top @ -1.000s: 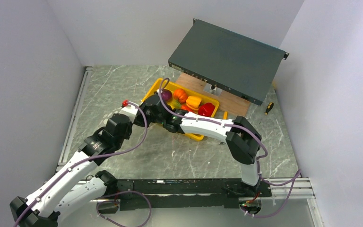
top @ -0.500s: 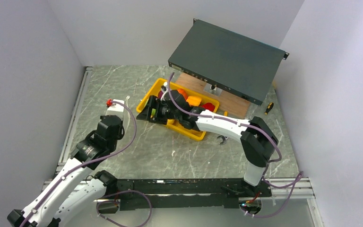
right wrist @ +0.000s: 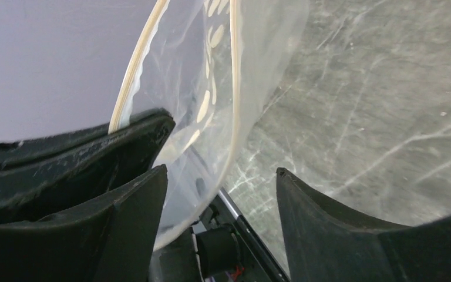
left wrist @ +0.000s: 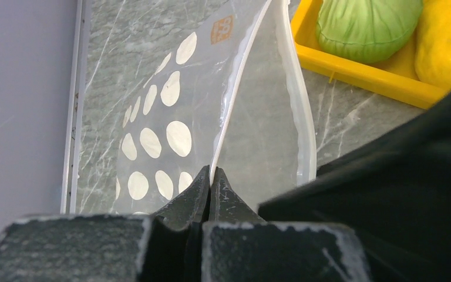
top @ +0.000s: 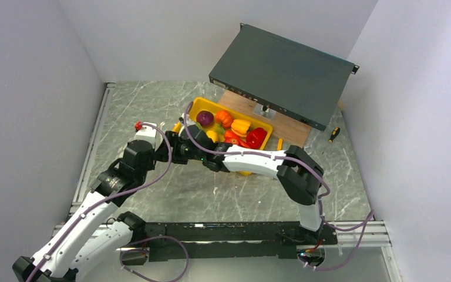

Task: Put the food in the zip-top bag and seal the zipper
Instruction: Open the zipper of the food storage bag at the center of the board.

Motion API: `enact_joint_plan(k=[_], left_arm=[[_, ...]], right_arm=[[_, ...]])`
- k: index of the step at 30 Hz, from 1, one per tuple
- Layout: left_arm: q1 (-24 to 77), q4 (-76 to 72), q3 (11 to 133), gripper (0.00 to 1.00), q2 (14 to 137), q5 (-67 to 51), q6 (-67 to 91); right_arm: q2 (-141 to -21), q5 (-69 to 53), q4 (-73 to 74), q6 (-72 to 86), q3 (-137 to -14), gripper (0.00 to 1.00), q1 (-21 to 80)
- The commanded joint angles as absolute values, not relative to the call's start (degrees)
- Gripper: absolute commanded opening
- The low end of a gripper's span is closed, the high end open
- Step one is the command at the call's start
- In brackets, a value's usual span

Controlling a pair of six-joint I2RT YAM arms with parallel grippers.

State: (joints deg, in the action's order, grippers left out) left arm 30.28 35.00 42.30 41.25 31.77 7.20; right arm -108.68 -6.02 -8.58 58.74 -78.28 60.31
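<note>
- We see the left gripper (left wrist: 210,179) clenched on one lip of the zip-top bag (left wrist: 164,117), its fingertips meeting on the thin zipper (left wrist: 239,76) strip.
- The right gripper (right wrist: 221,170) is released, its jaws wide apart. A lip of the bag runs between its fingers, and we cannot tell whether it touches either one.
- The bag sits between the two grippers, over the marble table (top: 223,197) and just off the near-left corner of the yellow tray (left wrist: 364,73).
- On the tight side, the tray's wall lies just beside the bag's mouth.
- On the roomy side, marble stretches left to the metal rail (top: 89,158) and the left wall (top: 29,117), both well apart from the bag.
- Behind the tray, a dark flat box (top: 282,73) tilts over a wooden board (top: 249,107), near the tray's far rim.
- The green round piece (left wrist: 367,26) and a yellow piece (left wrist: 446,41) lie in the tray corner nearest the bag.
- The purple piece (top: 205,118), orange piece (top: 224,118) and red piece (top: 256,137) lie farther in.
- The zipper edge runs straight away from the left pinch, along the tray's side.
- Its two lips are parted and face the tray, while the dotted body trails towards the rail.
</note>
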Motion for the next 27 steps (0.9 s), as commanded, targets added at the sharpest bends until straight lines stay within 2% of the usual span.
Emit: enact_joint_plan(k=[1,3,6,8,11,18,21,27], left_arm=[[30.0,33.1,43.8,0.00,39.9,30.4,7.2],[30.1,33.6,44.1,0.00,40.2,30.1,6.8],[30.0,34.4,44.4,0.00,40.8,32.2,6.7],[30.0,35.0,44.7,0.01,41.5,34.6,6.8],[29.8,36.0,45.4,0.13,42.4,37.0,7.1],[28.3,35.9,44.9,0.55,41.3,38.0,6.5],[28.0,35.9,44.7,0.61,40.9,37.5,6.4],[26.5,35.6,44.9,0.68,41.6,35.6,6.1]], right_arm=[[-112.5,-3.9,-9.0,59.6,-84.3,0.61,61.3],[-113.5,-4.9,-9.6,58.1,-85.1,0.33,61.8],[-113.2,-6.7,-10.8,55.3,-84.7,0.00,62.0],[-113.0,-7.9,-10.0,53.7,-85.3,0.00,62.0],[-113.7,-10.2,-7.9,52.9,-87.0,0.00,62.0],[-115.8,-14.5,-7.6,54.4,-88.8,0.00,61.7],[-115.6,-14.3,-7.3,54.5,-88.9,0.00,61.8],[-114.9,-13.8,-6.6,53.2,-88.8,0.00,61.7]])
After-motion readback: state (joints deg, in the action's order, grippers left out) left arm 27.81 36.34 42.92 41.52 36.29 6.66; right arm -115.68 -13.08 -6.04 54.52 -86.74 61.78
